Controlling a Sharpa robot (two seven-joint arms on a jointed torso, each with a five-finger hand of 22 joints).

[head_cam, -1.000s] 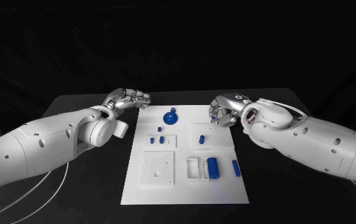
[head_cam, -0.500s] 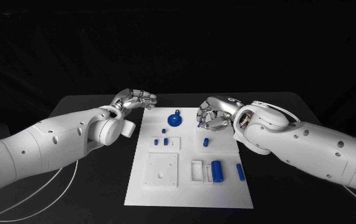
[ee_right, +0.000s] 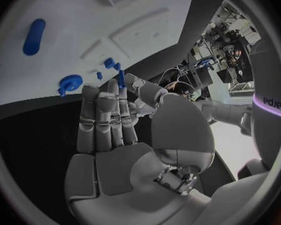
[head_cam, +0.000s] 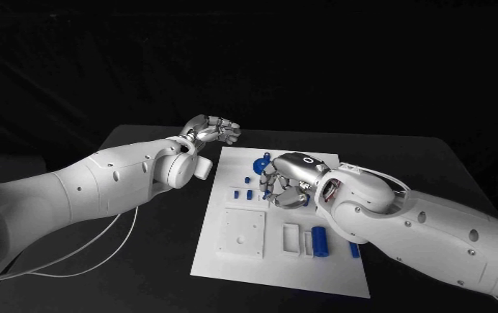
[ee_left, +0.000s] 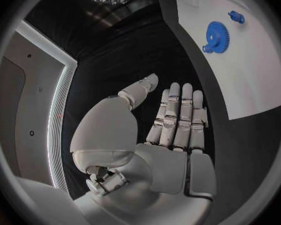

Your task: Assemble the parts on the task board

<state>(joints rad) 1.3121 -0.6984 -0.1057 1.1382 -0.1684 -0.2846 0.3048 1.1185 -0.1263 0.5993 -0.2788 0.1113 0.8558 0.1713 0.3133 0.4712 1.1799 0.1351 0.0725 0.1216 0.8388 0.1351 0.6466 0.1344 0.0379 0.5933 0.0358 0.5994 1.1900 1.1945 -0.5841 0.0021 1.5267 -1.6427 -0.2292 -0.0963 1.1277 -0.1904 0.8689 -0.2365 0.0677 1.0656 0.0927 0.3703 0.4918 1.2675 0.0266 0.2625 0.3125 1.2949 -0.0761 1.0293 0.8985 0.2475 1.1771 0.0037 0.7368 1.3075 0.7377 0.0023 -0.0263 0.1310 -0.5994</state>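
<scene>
Hovering over the middle of the task board (head_cam: 241,266), my right hand (head_cam: 286,183) is curled downward in the head view, its fingers bunched above the small blue pegs (head_cam: 249,193); I judge it is carrying a peg toward a socket. From the board's centre, the blue gear (head_cam: 260,164) lies toward 12 o'clock, the blue cylinder (head_cam: 321,241) toward 4 o'clock beside its white holder, and the square plate with holes toward 7 o'clock. My left hand (head_cam: 213,130) waits off the board at about 11 o'clock, parked clear so it does not block the work; its fingers look loosely curled and hold nothing.

From my left wrist, the left hand (ee_left: 172,120) shows its fingers straight and together, nothing in them, over the black table (ee_left: 125,60), with the gear (ee_left: 216,34) on the board beyond.

From my right wrist, a slim blue peg (ee_right: 121,78) stands pinched at my fingertips (ee_right: 112,85), the gear (ee_right: 70,82) and a short blue peg farther off on the board.
</scene>
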